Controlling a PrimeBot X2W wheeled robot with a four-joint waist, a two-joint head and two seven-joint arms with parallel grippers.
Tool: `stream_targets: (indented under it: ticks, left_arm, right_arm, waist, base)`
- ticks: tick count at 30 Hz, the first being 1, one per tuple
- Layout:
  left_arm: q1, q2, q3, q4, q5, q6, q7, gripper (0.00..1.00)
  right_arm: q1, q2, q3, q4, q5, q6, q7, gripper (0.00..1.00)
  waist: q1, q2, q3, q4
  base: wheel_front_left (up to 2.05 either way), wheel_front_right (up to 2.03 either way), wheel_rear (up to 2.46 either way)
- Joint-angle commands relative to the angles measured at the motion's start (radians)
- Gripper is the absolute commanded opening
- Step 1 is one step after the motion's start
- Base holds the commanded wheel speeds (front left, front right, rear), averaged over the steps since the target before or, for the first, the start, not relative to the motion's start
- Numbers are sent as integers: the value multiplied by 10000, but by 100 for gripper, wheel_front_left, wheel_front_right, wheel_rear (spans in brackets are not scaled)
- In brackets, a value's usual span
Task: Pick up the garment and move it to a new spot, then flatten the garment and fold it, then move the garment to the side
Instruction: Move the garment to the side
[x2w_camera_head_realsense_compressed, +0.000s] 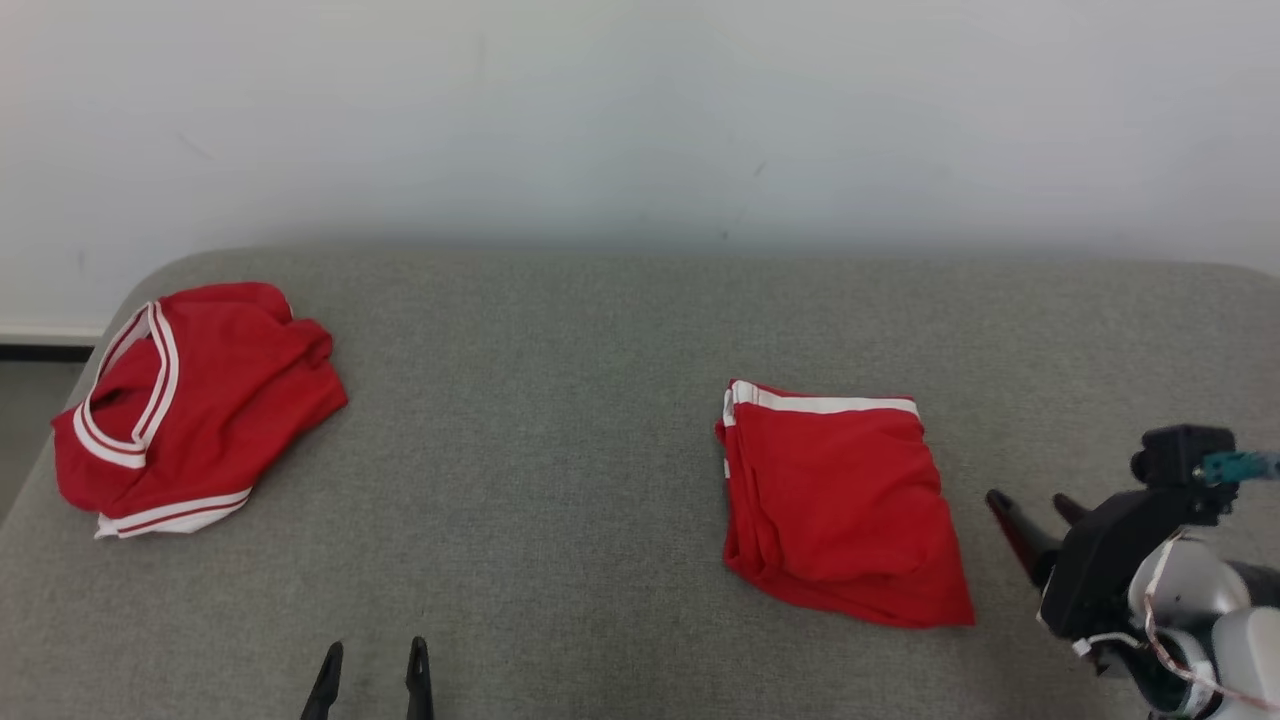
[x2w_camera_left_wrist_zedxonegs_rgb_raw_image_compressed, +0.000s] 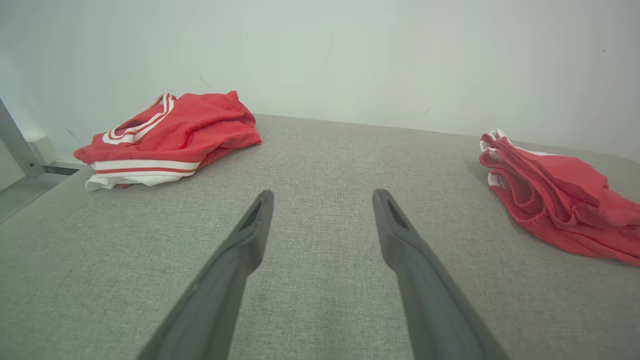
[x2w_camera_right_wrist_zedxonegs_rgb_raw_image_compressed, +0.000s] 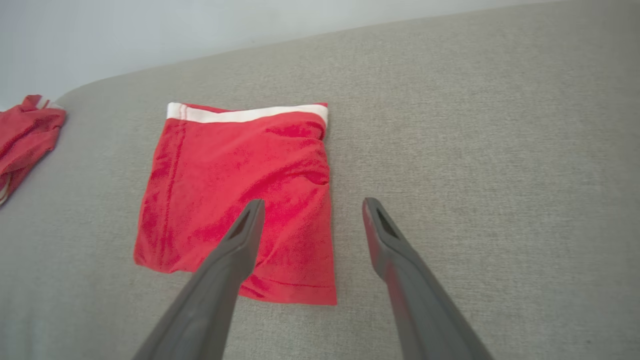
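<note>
A red garment with a white band, folded into a neat square (x2w_camera_head_realsense_compressed: 838, 497) (x2w_camera_right_wrist_zedxonegs_rgb_raw_image_compressed: 240, 200) (x2w_camera_left_wrist_zedxonegs_rgb_raw_image_compressed: 560, 205), lies right of centre on the grey padded table (x2w_camera_head_realsense_compressed: 560, 420). Just right of it my right gripper (x2w_camera_head_realsense_compressed: 1030, 508) (x2w_camera_right_wrist_zedxonegs_rgb_raw_image_compressed: 310, 206) hovers open with nothing between its fingers, its left finger over the garment's middle in the right wrist view. My left gripper (x2w_camera_head_realsense_compressed: 372, 652) (x2w_camera_left_wrist_zedxonegs_rgb_raw_image_compressed: 322, 196) is open at the table's front edge, over bare surface, far from either cloth.
A second red garment with white-striped trim (x2w_camera_head_realsense_compressed: 185, 400) (x2w_camera_left_wrist_zedxonegs_rgb_raw_image_compressed: 170, 137) (x2w_camera_right_wrist_zedxonegs_rgb_raw_image_compressed: 22, 132) lies crumpled at the table's far left corner. A white wall (x2w_camera_head_realsense_compressed: 640, 120) runs behind the table. Floor shows past the left edge (x2w_camera_head_realsense_compressed: 25, 410).
</note>
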Motion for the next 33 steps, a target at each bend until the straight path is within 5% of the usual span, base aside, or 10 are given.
stream_targets:
  ticks: [1,8,24,25,26,27,33]
  left_arm:
    - [-243,-11,-120,-99,-19,61,-34,100]
    - [-665,-11,-479,-109,-98,167,-34,100]
    - [-997,-11,-1004,-484,-213,429,-34,100]
    - [-1007,-10,-999,-508,-198,448,-34,100]
    - [-1016,-10,-1000,-539,-175,458,-34,100]
    - [-1029,-11,-1004,-567,-147,462,-34,100]
    - [-1207,-11,-1003,-842,-42,441,-36,100]
  right_arm:
    - [-350,-131,-252,176,-190,-24,340,100]
    - [-1568,-178,-1157,1272,-760,-24,1546,100]
    - [-1837,283,-1932,2708,-1067,-24,2201,98]
    - [-1853,334,-1877,2743,-1023,-22,2240,65]
    - [-1876,358,-1796,2753,-999,-11,2271,44]
    - [-1899,362,-1664,2756,-974,1,2325,0]
    - [-2101,-67,-630,2556,-836,-1,2407,0]
  waist:
    - [0,-1,530,506]
    - [0,-1,1275,1336]
    - [0,-1,2108,2135]
    - [0,-1,2139,2112]
    - [0,-1,2167,2080]
    - [0,-1,2198,2036]
    - [0,-1,2471,1352]
  base:
    - [0,0,0]
    - [0,0,0]
    - [0,0,0]
    - [0,0,0]
    - [0,0,0]
    - [0,0,0]
    - [0,0,0]
